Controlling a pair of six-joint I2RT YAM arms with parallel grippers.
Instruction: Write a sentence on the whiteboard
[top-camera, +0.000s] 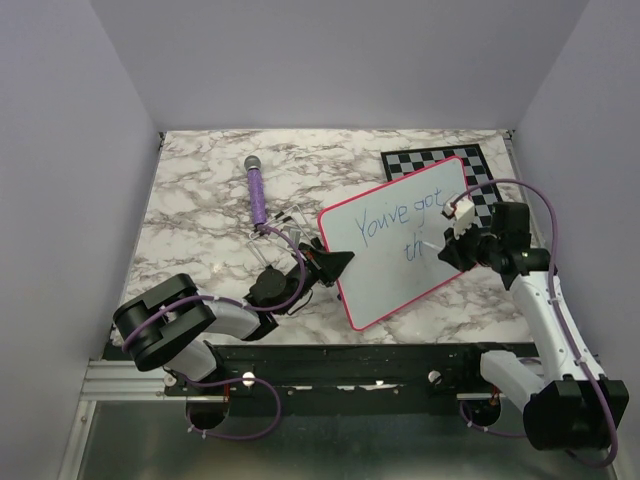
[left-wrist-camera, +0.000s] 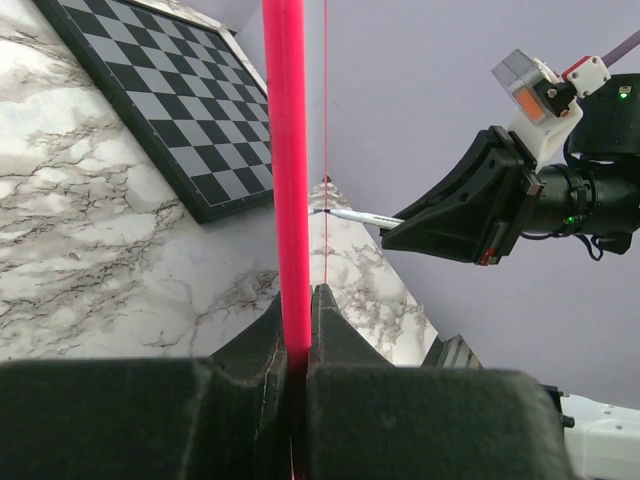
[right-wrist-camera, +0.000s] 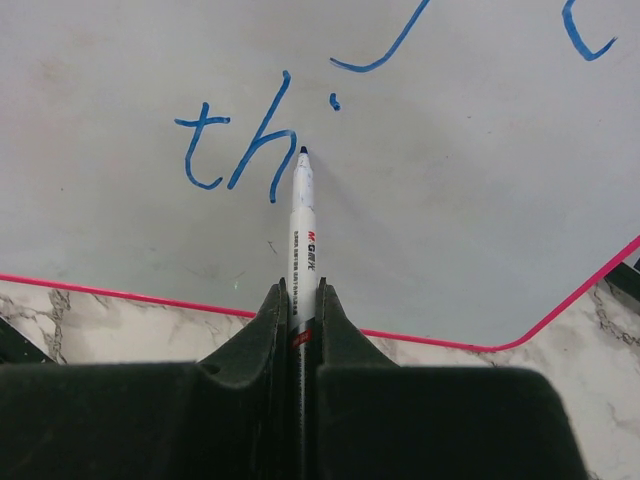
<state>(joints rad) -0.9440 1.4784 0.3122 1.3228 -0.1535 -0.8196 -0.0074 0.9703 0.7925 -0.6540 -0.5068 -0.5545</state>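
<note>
Table (top-camera: 200, 220): marble-patterned top carrying everything; a purple microphone-shaped object (top-camera: 257, 195) lies well left of the work.
Whiteboard (top-camera: 390, 285): held tilted in mid-table, its far right corner over the chessboard (top-camera: 440, 160). Its long axis runs from near left to far right.
Left gripper (top-camera: 335, 265): pressed together on the whiteboard's pink left rim. The left wrist view sees the board edge-on between the jaws.
Right gripper (right-wrist-camera: 300, 295): pinching the marker (right-wrist-camera: 302, 220) by its barrel, with the tip pointing straight ahead at the board face.
Sentence (top-camera: 395, 222): blue, "You've got" above and "th" begun below.
Key relation: the tip sits at the right end of the "th", and bare board lies to its right. The next letters probably call for the nearer right arm to travel rightward along the long axis.
Hard to tell: whether the tip actually touches the surface, or whether the board's lower edge rests on the table. A small blue dot beside the tip is unclear.
</note>
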